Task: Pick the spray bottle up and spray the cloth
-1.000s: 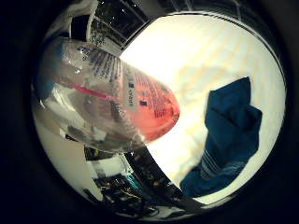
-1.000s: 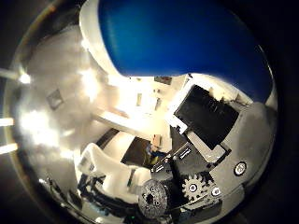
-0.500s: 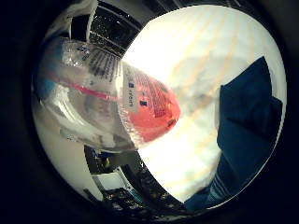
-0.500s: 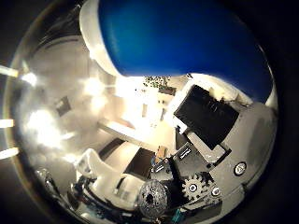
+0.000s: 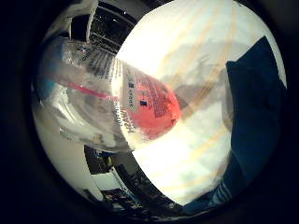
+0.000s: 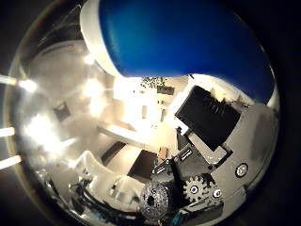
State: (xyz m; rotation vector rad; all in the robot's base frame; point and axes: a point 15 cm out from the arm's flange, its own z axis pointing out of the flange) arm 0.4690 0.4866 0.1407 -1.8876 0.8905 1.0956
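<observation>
The spray bottle is clear plastic with pink liquid and a printed label; it fills much of the little finger side palm view, close against the palm and lifted above the table. Its blue spray head fills much of the thumb side palm view. My right hand shows as black and white geared parts curled beside the blue head, shut on the bottle. The dark blue cloth lies on the pale table, beyond the bottle's pink base.
The pale table's edge curves past the bottle, with dark shelving and room clutter beyond it. The thumb side palm view shows bright ceiling lights and room furniture behind the hand.
The view has swung with the hand: the cloth now lies larger and nearer the picture's edge than a second ago. The bottle stays fixed against the palm.
</observation>
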